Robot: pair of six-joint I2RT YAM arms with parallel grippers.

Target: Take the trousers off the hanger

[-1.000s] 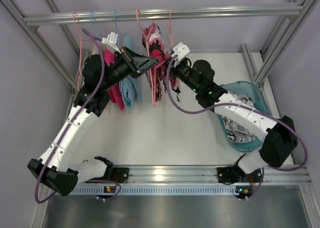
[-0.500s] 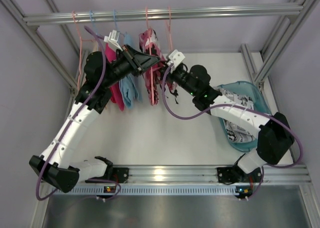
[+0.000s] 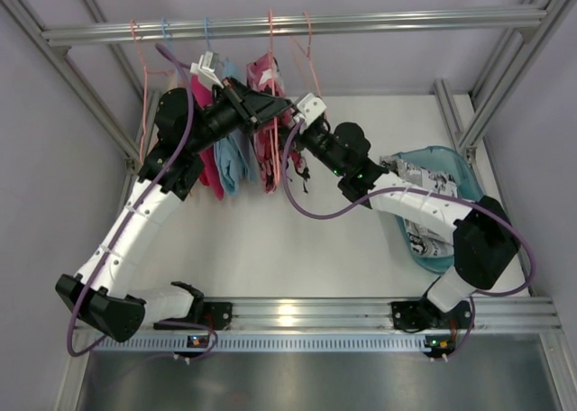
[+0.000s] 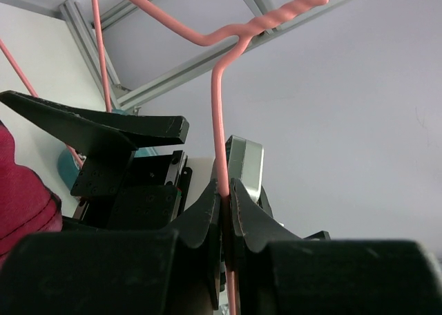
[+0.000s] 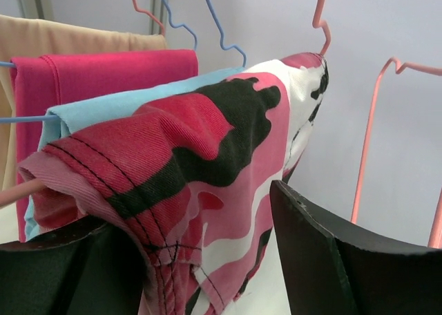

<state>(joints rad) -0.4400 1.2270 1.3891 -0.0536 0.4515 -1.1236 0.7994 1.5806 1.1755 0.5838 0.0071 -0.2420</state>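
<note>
Trousers in pink-red with black and white patches (image 5: 207, 156) hang over a pink hanger (image 4: 219, 121) at the upper centre of the overhead view, under the metal rail (image 3: 379, 20). The left gripper (image 4: 224, 194) is clamped on the hanger's upright wire, its jaws pinched tight just below the twisted neck. The right gripper (image 5: 204, 256) meets it from the right of the frame with its jaws spread wide, one finger on each side of the trousers' stitched lower edge and closed on nothing; whether the cloth touches the left finger cannot be told. Left of the trousers hang a light-blue garment (image 5: 103, 106), a magenta garment (image 5: 90, 73) and a tan garment (image 5: 69, 33), each on its own hanger. At the right edge of the overhead view, comic-print trousers (image 3: 424, 235) lie in a teal bin (image 3: 456, 171), partly behind the right arm.
</note>
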